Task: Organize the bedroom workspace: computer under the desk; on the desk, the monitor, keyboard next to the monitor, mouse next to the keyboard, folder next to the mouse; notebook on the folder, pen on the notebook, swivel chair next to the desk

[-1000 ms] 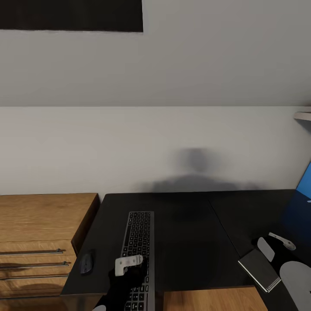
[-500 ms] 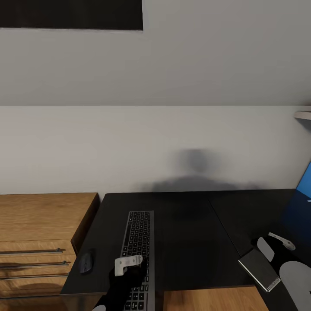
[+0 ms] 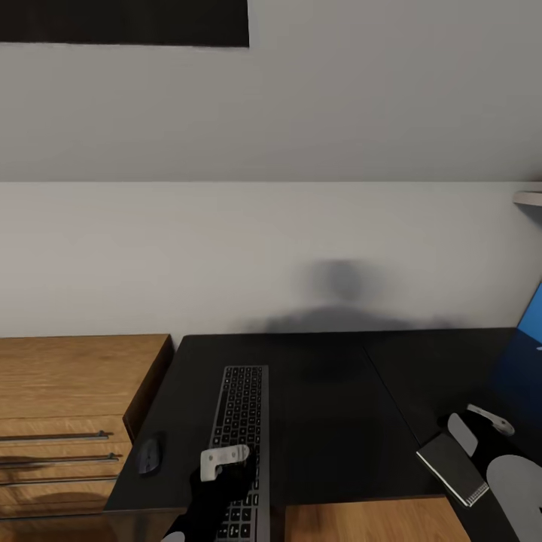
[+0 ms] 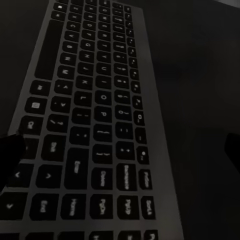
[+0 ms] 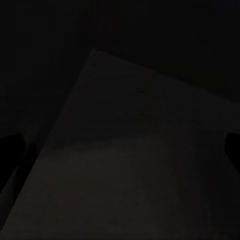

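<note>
The keyboard [image 3: 242, 415] lies lengthwise on the black desk [image 3: 331, 406], silver-framed with dark keys. My left gripper [image 3: 228, 471] hovers low over its near end. In the left wrist view the keyboard [image 4: 95, 115] sits close under the left gripper [image 4: 120, 150], which is open with its dark fingertips [image 4: 9, 152] far apart. The small black mouse [image 3: 149, 454] rests left of the keyboard near the desk's edge. At the right, the dark grey notebook [image 3: 453, 467] lies by the desk's inner corner, with my right gripper [image 3: 462, 450] open just above it; the notebook [image 5: 130, 160] looks dim in the right wrist view.
An oak drawer unit [image 3: 68, 406] with bar handles stands against the desk's left end. A blue panel [image 3: 531, 316] rises at the right edge. A grey wall runs behind the desk. Oak floor [image 3: 361, 525] lies in front of the desk.
The whole head view has shifted up slightly, so the camera moved. Both grippers and the desk items keep their places.
</note>
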### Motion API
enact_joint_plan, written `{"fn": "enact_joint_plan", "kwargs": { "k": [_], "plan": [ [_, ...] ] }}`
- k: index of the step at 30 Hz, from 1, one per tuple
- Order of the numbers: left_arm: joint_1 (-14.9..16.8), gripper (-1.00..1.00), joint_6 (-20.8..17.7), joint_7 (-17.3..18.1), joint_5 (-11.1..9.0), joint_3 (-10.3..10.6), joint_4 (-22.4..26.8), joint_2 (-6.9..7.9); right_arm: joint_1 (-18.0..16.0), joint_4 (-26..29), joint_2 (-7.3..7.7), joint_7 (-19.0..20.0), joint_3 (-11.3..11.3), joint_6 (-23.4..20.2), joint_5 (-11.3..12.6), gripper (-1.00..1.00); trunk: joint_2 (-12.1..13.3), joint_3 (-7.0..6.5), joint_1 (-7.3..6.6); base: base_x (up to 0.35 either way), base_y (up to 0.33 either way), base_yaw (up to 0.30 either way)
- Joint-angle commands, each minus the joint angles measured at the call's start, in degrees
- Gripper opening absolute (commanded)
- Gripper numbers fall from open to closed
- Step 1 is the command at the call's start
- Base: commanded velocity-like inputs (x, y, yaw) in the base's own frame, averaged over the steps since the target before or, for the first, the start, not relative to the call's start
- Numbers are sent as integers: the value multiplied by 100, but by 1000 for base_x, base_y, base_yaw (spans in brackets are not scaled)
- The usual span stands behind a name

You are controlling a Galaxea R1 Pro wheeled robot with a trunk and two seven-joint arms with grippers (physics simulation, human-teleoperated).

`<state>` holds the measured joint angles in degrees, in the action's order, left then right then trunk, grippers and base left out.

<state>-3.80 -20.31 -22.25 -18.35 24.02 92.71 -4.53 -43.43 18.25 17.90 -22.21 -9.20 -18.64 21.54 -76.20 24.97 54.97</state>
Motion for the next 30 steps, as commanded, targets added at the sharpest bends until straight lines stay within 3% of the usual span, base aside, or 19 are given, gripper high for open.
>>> {"fn": "enact_joint_plan", "kwargs": {
  "k": [1, 30],
  "plan": [
    [2, 100, -15, -42, -55, 5, 10, -1, 1, 12, -1, -29, -1, -14, 87, 100, -45, 24, 23, 0, 0, 0],
    [2, 100, -8, -42, -69, -64, 10, 14, 1, 371, -40, -20, 49, 9, 62, 100, -125, 60, 67, 0, 0, 0]
  ]
}}
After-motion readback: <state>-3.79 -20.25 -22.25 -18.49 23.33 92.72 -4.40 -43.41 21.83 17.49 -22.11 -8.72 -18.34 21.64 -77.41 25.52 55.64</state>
